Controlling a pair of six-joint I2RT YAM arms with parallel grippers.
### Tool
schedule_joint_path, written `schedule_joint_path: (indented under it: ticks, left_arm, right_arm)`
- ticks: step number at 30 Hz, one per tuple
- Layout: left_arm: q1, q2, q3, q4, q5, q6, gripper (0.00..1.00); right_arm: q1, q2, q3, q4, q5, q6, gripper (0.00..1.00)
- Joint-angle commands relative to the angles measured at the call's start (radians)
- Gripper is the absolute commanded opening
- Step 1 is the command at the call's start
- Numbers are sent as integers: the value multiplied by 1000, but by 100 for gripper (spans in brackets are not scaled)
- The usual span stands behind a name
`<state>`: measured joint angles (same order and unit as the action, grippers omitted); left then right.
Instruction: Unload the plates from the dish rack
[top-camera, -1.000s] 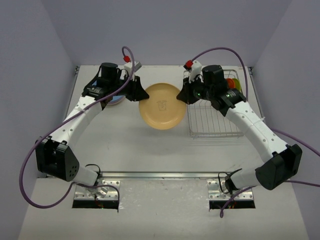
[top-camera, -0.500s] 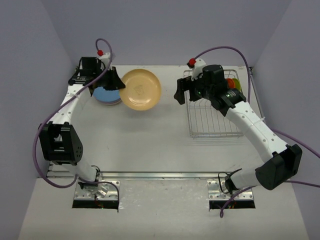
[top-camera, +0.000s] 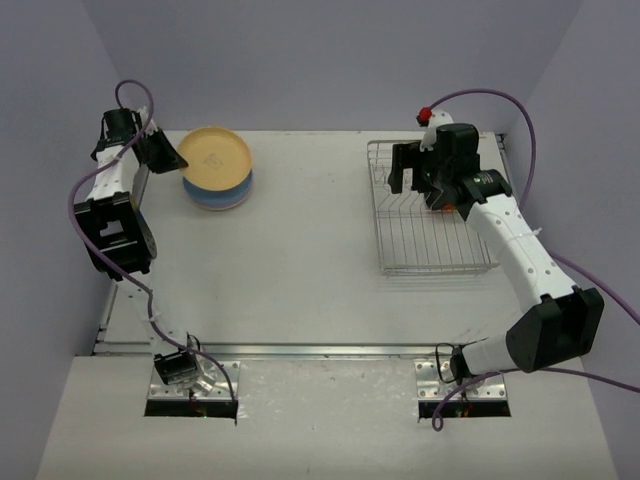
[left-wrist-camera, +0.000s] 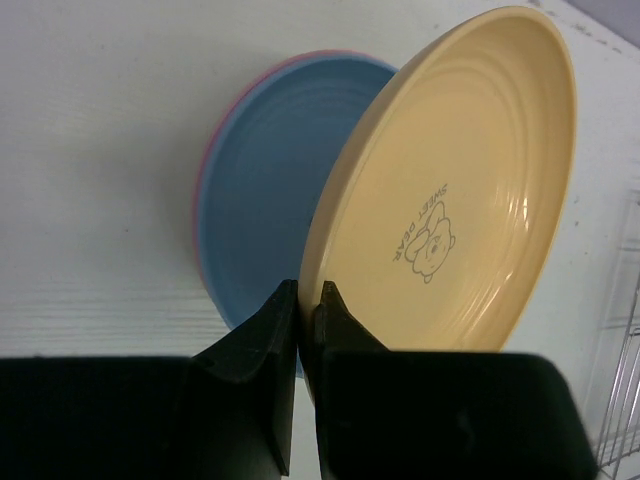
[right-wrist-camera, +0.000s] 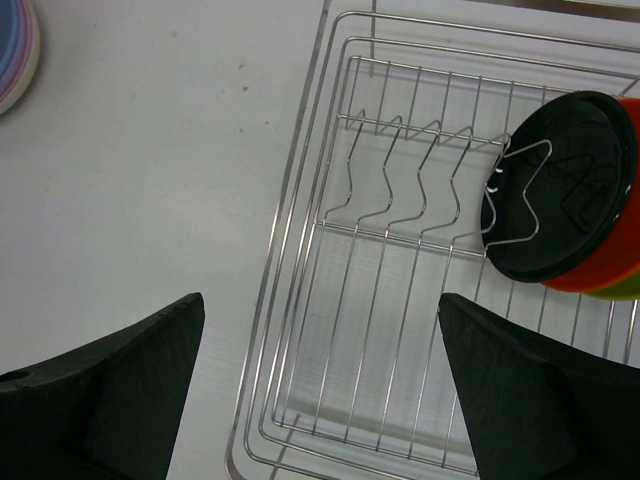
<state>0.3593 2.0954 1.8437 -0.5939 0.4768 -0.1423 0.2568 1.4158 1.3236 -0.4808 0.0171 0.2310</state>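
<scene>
- The left gripper (left-wrist-camera: 305, 295) (top-camera: 165, 152) was closed, its two fingers pinched on the near rim of the tan plate (left-wrist-camera: 450, 180) (top-camera: 215, 153).
- From that grip the tan plate reached away from the fingers, tilted, with its hollow face and a small bear print turned to the wrist camera.
- Just behind and under it lay the blue plate (left-wrist-camera: 270, 180), flat, with the edge of a pink plate (left-wrist-camera: 212, 150) showing below.
- Whether the tan plate's far rim touched the blue one could not be told from the wrist view.
- From above, the tan plate covered the stack (top-camera: 218, 195) near the far left corner of the table (top-camera: 300, 270), with the gripper just to its left.
- The right gripper (right-wrist-camera: 320, 300) (top-camera: 405, 170) was wide open and held nothing.
- It hung over the far left part of the rack (right-wrist-camera: 290, 250) (top-camera: 430, 240), apart from the wires.
- Below its fingers the rack's slots stood bare.
- To the right of those fingers, a black plate (right-wrist-camera: 560, 190) stood on edge in the far right slots.
- An orange plate (right-wrist-camera: 600, 270) and a green plate (right-wrist-camera: 628, 290) stood right behind it.
- None of these three touched the right gripper.
</scene>
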Motion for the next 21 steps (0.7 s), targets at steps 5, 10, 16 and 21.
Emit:
schedule_joint_path:
  ticks: [5,10,16,21]
  left_arm:
    - [12,82,54,4,-3,-40,0]
    - [12,81,28,11,-24,-31,22]
    - [12,-5,11,40,-59,-7,64]
    - [-20,-204,-35,126,-228,55,65]
  right_arm:
    - [-27,-4,-15,9,46,3,99]
    - [-40,3,-11,8,71,-5,99]
    - [-52,27,4,5,202,-20,93]
    - [-71,81,27,12,418,-57,77]
